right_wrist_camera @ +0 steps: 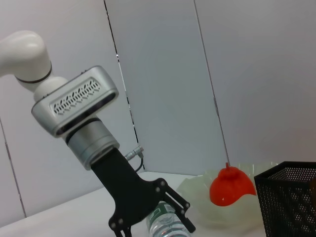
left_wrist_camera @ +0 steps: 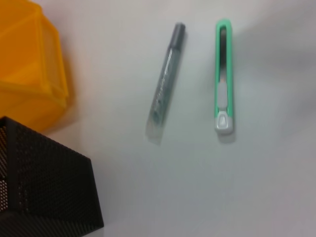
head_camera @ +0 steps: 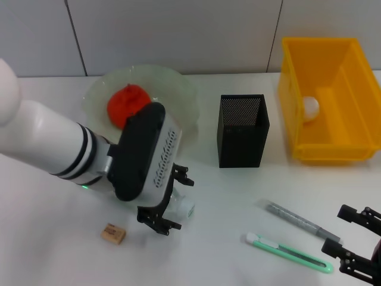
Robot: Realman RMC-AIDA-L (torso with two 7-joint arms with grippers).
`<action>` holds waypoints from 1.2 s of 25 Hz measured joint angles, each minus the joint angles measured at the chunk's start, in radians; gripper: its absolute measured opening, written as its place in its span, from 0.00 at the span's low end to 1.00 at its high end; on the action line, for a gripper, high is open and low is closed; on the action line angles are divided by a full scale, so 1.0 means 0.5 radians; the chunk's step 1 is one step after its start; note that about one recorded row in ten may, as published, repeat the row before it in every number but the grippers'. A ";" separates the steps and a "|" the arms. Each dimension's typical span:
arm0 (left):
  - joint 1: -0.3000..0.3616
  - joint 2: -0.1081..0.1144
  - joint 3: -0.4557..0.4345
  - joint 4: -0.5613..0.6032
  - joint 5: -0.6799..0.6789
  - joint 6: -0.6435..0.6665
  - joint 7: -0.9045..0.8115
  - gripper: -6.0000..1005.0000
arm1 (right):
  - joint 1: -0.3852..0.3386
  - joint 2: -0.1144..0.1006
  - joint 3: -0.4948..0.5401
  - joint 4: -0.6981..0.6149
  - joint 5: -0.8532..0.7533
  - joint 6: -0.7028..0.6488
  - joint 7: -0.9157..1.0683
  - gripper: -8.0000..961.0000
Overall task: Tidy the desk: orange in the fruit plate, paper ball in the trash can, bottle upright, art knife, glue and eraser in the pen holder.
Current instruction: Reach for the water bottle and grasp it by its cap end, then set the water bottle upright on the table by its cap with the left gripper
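My left gripper (head_camera: 171,201) reaches down at the table's middle front, its fingers open on either side of the clear bottle (head_camera: 182,206). It shows the same way in the right wrist view (right_wrist_camera: 157,224), with the bottle (right_wrist_camera: 165,223) between the black fingers. The orange (head_camera: 127,102) lies in the glass fruit plate (head_camera: 178,89). The paper ball (head_camera: 311,107) lies in the yellow bin (head_camera: 333,149). The grey glue stick (head_camera: 300,219), the green art knife (head_camera: 289,253) and the tan eraser (head_camera: 113,233) lie on the table. My right gripper (head_camera: 352,239) is open and empty at the front right.
The black mesh pen holder (head_camera: 241,131) stands between the plate and the bin. The left wrist view shows the glue stick (left_wrist_camera: 165,84), the art knife (left_wrist_camera: 223,81), the pen holder (left_wrist_camera: 44,182) and the bin (left_wrist_camera: 29,74).
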 joint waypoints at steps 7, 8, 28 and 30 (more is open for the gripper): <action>-0.018 -0.003 0.214 -0.047 0.148 -0.165 -0.090 0.84 | 0.009 0.001 0.000 -0.003 0.000 0.001 0.003 0.81; -0.018 -0.003 0.259 -0.078 0.163 -0.245 -0.093 0.84 | 0.011 0.002 0.000 -0.003 0.000 0.001 0.004 0.81; -0.048 -0.003 0.436 -0.154 0.181 -0.425 -0.076 0.47 | 0.051 -0.001 -0.003 -0.068 0.000 0.017 0.007 0.81; -0.050 -0.003 0.448 -0.151 0.181 -0.428 -0.076 0.46 | 0.052 -0.001 -0.002 -0.074 0.000 0.017 0.007 0.81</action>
